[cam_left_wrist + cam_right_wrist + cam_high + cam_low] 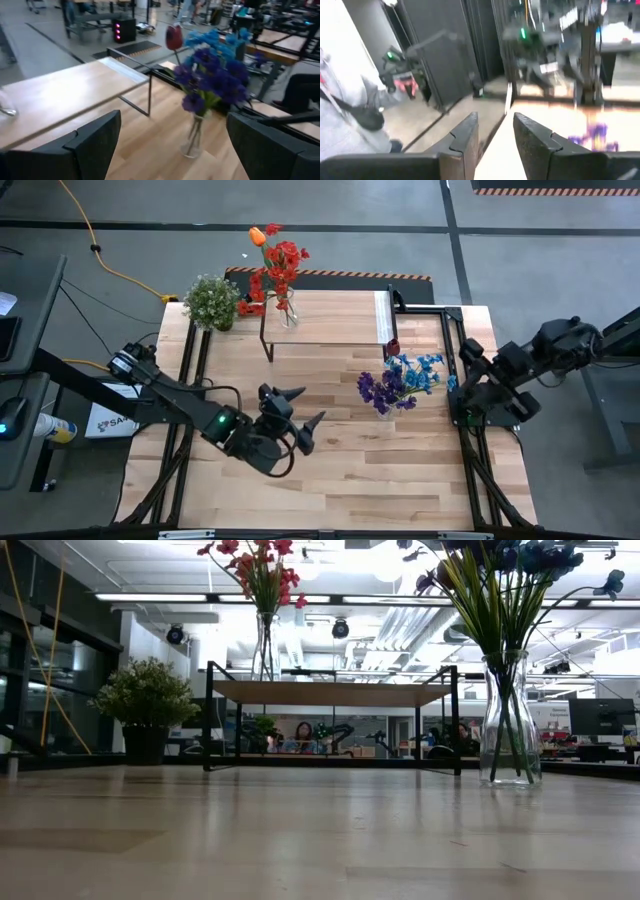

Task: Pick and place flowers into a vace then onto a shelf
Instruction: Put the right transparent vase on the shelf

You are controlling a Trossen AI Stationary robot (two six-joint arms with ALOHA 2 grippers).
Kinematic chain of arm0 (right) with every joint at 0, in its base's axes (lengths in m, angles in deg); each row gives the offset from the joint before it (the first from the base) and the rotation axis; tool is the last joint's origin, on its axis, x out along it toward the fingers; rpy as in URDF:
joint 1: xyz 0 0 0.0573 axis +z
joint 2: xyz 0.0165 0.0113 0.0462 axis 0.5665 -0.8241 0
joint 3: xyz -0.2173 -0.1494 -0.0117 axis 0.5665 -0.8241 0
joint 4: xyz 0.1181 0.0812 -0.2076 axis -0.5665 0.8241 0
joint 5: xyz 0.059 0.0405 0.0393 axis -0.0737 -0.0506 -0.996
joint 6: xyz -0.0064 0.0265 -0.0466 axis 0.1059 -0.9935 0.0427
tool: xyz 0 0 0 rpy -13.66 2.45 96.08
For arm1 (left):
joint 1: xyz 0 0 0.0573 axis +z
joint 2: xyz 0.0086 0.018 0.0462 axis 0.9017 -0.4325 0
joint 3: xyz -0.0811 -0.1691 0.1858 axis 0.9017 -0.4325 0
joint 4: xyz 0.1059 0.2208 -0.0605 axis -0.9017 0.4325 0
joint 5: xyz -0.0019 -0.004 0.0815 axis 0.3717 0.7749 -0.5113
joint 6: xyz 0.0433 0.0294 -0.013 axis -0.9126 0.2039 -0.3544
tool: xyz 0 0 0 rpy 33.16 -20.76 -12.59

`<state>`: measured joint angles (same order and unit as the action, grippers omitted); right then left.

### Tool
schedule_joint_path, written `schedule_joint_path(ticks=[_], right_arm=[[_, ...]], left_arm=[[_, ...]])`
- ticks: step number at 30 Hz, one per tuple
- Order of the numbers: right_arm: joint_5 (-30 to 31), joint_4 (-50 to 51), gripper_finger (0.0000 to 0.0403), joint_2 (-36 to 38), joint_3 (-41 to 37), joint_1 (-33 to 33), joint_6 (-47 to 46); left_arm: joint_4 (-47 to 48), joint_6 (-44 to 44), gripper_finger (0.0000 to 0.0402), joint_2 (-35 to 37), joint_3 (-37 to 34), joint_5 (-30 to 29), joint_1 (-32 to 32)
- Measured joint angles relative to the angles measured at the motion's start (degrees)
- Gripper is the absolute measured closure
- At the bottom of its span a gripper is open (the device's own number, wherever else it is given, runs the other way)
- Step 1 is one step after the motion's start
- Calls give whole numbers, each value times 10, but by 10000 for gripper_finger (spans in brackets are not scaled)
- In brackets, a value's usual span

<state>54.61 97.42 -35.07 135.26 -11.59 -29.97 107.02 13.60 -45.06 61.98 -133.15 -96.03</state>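
High view: my left hand hovers wide open and empty over the tabletop; my right hand waits at the right edge.

My low view shows both vases upright, stems rising straight: red flowers atop the shelf, purple and blue flowers in a glass vase on the tabletop just beside it. My left wrist view shows the dark red rosebud. My right wrist view shows narrow, empty fingers.
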Motion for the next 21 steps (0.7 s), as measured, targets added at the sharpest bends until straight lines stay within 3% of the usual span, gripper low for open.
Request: schedule_joint_path(ticks=[10,21], right_arm=[[-8,194,289,0,0,0,-154],[-79,403,289,0,0,0,-305]], left_arm=[[-6,3,9,0,0,27,-30],[-7,5,9,0,0,38,-33]])
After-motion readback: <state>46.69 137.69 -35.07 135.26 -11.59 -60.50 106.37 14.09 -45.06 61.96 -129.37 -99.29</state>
